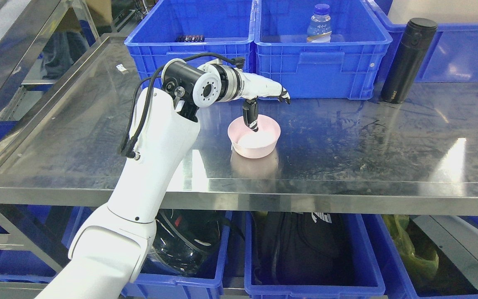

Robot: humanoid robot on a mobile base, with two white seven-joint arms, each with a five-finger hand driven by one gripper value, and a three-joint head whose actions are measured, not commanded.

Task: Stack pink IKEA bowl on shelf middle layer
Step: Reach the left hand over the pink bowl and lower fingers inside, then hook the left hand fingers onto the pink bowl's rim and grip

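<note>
A pink bowl stands upright on the steel shelf surface, a little left of its middle. My left hand hangs just over the bowl's far rim. Its dark thumb points down into the bowl, while the other fingers stretch out to the right above and behind the rim. The hand is open and does not grip the bowl. The white left arm rises from the lower left and crosses the shelf's front edge. The right arm does not show.
Three blue crates line the back of the shelf; the middle one holds a water bottle. A black flask stands at the back right. Below the shelf, more blue crates hold dark bags.
</note>
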